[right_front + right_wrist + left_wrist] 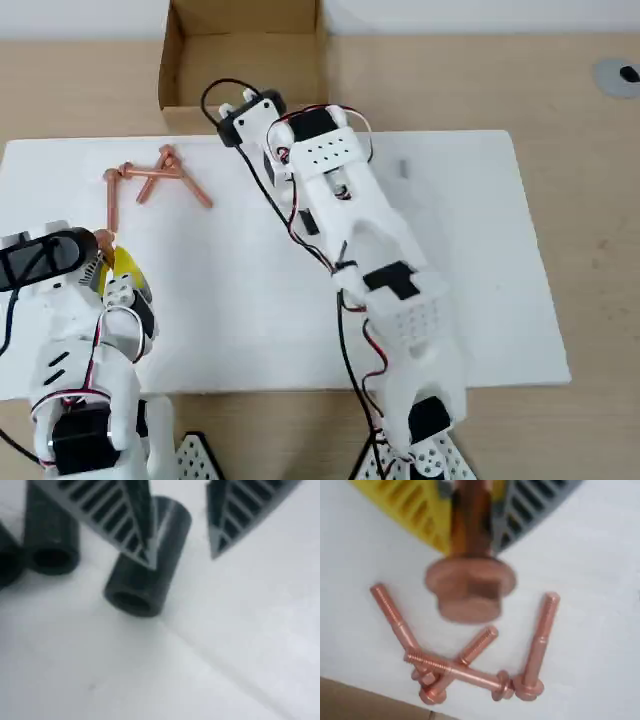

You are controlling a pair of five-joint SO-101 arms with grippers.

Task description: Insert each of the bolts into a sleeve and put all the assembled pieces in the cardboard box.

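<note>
Currently: L gripper [472, 527] clamped on 1 copper bolt [470, 587], head outward, above 4 loose bolts [465, 667] heaped on white board [450, 250]. R gripper [182, 560] fingers apart beside dark sleeve [142, 580] lying on its side; another sleeve [50, 545] near. Cardboard box [250, 65] at bench [580, 200] far edge.
</note>
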